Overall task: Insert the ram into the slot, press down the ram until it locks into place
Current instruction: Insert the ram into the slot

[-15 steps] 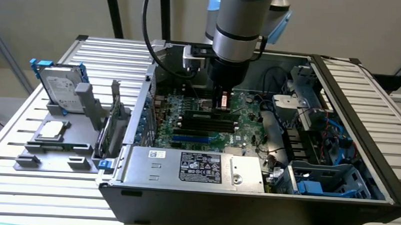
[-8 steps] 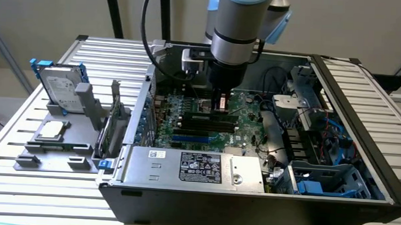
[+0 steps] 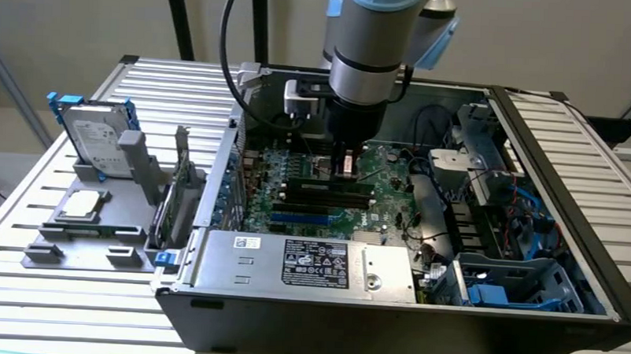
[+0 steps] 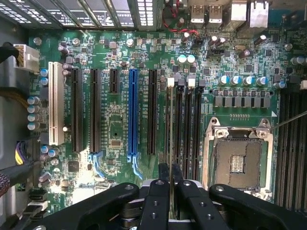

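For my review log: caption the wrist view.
Gripper holds the ram edge-on along the slot, beside the CPU socket.

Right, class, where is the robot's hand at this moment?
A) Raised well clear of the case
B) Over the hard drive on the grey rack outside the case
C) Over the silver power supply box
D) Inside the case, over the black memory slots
D: the hand is down inside the case, shut on the ram right above the slot.

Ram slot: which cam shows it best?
Wrist view: looks straight down on the slot, white end clip clear, the ram edge-on over it in the gripper. Exterior view: just an oblique dark strip under the gripper.
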Robot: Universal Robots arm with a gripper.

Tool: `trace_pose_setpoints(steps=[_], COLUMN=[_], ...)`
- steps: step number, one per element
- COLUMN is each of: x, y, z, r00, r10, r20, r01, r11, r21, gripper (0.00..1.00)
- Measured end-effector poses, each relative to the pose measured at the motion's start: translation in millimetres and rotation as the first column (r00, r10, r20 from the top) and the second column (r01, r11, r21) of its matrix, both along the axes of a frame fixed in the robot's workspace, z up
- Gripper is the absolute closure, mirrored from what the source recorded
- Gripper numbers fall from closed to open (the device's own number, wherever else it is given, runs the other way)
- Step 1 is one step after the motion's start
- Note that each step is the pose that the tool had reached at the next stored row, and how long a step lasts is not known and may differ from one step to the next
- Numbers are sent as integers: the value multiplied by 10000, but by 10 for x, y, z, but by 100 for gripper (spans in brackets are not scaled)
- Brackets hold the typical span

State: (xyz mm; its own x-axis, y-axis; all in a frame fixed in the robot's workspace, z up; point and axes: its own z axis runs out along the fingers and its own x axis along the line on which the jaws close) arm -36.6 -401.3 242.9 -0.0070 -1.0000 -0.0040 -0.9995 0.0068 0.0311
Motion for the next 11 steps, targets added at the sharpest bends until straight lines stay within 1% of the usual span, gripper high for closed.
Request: trace_pose_setpoints(steps=[7, 11], x=[-4, -12], y=[13, 15], z=[-59, -81], r00=[10000, 10000], r10=[-6, -7], r20=[63, 87], r01=[6, 7], r11=[10000, 10000], r21=[0, -2], gripper=[87, 87])
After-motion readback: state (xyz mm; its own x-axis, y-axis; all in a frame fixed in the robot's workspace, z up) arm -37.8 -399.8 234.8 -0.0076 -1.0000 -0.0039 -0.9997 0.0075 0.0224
